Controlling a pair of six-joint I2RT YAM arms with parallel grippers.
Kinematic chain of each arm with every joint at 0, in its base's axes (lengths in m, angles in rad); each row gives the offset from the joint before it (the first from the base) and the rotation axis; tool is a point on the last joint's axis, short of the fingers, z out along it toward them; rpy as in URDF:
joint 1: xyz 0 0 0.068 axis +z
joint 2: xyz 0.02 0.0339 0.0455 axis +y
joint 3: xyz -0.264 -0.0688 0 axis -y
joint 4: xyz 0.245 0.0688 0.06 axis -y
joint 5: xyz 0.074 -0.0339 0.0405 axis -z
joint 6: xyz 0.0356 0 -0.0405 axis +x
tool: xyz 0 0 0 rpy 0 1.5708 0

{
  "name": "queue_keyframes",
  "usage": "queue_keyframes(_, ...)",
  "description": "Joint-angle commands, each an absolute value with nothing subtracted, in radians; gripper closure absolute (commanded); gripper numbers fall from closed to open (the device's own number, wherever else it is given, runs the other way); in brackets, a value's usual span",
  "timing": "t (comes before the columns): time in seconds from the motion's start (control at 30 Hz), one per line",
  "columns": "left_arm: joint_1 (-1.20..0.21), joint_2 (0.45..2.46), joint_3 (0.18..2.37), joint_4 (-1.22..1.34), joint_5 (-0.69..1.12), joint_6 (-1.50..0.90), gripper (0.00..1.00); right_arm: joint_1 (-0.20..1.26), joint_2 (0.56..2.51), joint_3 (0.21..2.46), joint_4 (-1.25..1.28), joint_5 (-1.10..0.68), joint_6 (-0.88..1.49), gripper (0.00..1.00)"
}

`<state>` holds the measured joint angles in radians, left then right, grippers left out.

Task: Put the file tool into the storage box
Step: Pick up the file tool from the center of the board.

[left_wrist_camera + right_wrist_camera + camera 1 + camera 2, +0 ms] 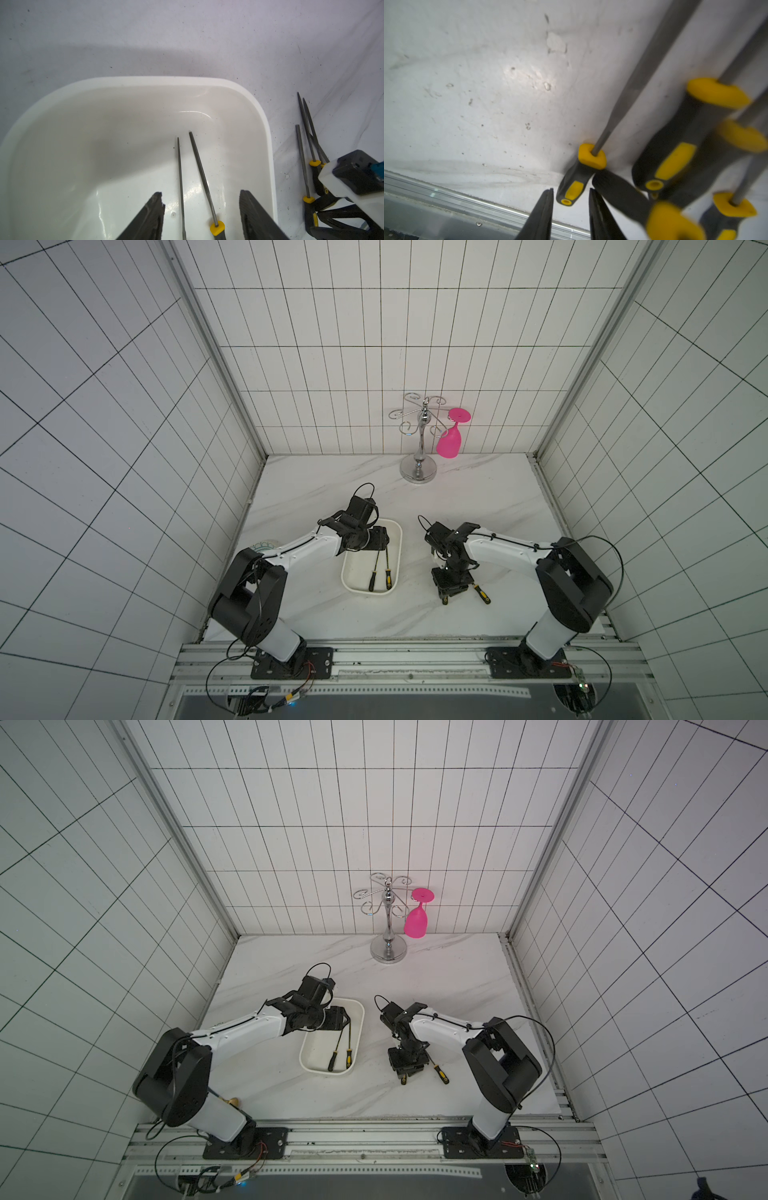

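The white storage box (398,540) sits mid-table, and two files (376,568) with black-and-yellow handles lie inside it. My left gripper (380,545) hovers over the box's far half. In the left wrist view it (201,207) is open, and both files (199,166) lie on the box floor (104,155) below the gap, untouched. Right of the box, several more files (679,149) lie piled on the table. My right gripper (451,593) hangs low over them. Its jaws (571,190) stand narrowly open around the butt of one file handle (572,185), with slight gaps on both sides.
A chrome glass rack (419,448) holding a pink glass (449,443) stands at the back wall. A teal-patterned dish (264,546) peeks out behind my left arm. The metal rail (395,649) runs along the table's front edge, close in front of the file pile.
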<state>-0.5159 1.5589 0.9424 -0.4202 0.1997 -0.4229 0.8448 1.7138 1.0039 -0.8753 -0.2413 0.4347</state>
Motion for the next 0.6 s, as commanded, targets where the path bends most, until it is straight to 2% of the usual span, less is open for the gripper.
queue_keyframes(0.0,-0.494,1.540,0.928,-0.382,0.207,-0.426,0.39,0.851,1.772,1.023,-0.865,-0.209,0.423,0.68)
queue_keyframes(0.1,-0.471,1.524,0.909,-0.368,0.207,-0.431,0.39,0.852,1.796,1.066,-0.879,-0.218,0.417,0.73)
queue_keyframes(0.23,-0.457,1.483,0.877,-0.330,0.216,-0.426,0.38,0.852,1.804,1.109,-0.878,-0.222,0.402,0.90)
queue_keyframes(0.33,-0.454,1.465,0.878,-0.310,0.236,-0.425,0.37,0.853,1.786,1.156,-0.874,-0.213,0.356,0.90)
queue_keyframes(0.4,-0.450,1.464,0.889,-0.306,0.273,-0.439,0.28,0.852,1.760,1.185,-0.856,-0.210,0.320,0.90)
queue_keyframes(0.43,-0.448,1.466,0.897,-0.304,0.298,-0.450,0.26,0.853,1.745,1.197,-0.846,-0.210,0.303,0.90)
queue_keyframes(0.57,-0.451,1.457,0.910,-0.274,0.369,-0.529,0.26,0.853,1.721,1.264,-0.834,-0.271,0.271,0.89)
